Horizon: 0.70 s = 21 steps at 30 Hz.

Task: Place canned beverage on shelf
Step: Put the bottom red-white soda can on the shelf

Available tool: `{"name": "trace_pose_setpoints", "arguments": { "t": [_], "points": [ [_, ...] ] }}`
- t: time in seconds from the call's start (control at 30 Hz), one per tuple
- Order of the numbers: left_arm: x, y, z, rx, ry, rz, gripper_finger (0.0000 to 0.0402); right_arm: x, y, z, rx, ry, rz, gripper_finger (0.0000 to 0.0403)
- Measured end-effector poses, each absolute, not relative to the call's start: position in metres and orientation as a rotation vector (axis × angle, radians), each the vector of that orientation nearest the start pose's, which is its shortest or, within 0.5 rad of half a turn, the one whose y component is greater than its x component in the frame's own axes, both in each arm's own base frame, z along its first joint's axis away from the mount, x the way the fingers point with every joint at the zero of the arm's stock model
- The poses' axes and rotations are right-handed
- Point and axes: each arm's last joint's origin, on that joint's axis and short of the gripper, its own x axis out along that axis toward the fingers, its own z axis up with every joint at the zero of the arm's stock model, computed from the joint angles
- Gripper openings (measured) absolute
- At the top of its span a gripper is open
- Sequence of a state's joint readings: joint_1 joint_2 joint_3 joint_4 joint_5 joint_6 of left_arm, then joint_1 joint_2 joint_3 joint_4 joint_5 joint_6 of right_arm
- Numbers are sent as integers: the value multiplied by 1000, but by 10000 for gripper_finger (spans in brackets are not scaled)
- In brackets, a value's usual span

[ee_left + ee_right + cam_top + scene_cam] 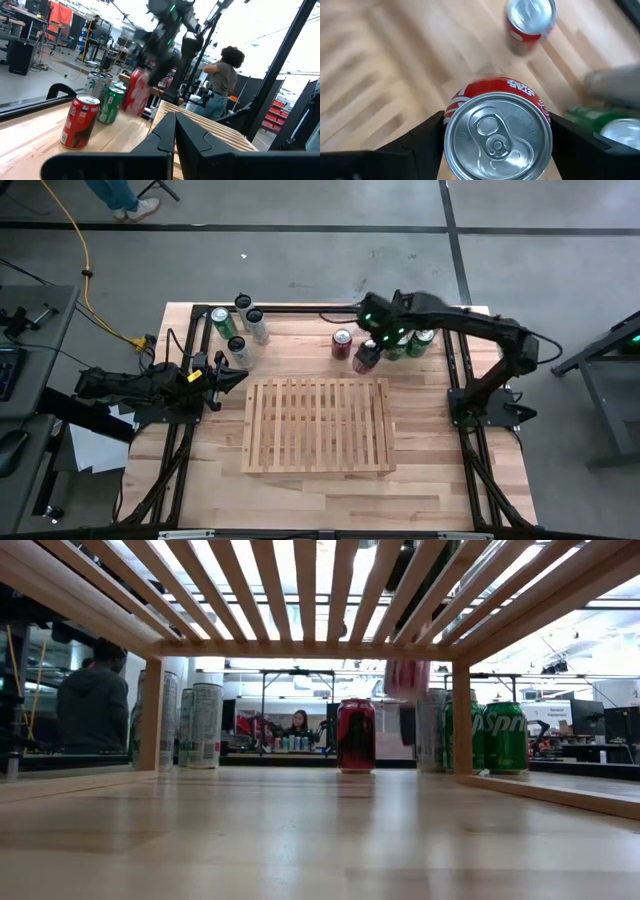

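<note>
Right gripper (497, 145) grasping red aluminium can (497, 135) between jaws above worktop (420, 480), beside slatted light-wood shelf (318, 426); left gripper (232, 375) clenched.

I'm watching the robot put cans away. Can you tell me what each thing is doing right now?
Right gripper: closed around the held red can.
Held red can: lifted, not on the shelf yet.
Other red can: standing on the table.
Shelf: no cans on it.
Left gripper: shut, empty, waiting left of the shelf.
</note>
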<state>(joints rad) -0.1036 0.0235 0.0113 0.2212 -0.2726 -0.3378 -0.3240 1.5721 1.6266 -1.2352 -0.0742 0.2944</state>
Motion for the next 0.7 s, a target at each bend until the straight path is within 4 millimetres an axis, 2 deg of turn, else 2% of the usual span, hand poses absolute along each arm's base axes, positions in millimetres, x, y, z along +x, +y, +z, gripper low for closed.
{"name": "trace_pose_setpoints", "arguments": {
  "t": [0.17,0.27,0.33,0.5,0.7],
  "points": [
    [96,-2,187,-375,-233,132,3,260,-68,425,371,1067,-237,281],
    [96,-2,187,-375,-233,132,3,248,-48,453,327,1028,-167,281],
    [96,-2,187,-375,-233,132,3,243,-34,464,307,1013,-129,281],
    [96,-2,187,-375,-233,132,3,247,-5,467,283,1008,-79,281],
    [96,-2,187,-375,-233,133,3,263,9,432,197,1152,-140,281]
  ]
}}
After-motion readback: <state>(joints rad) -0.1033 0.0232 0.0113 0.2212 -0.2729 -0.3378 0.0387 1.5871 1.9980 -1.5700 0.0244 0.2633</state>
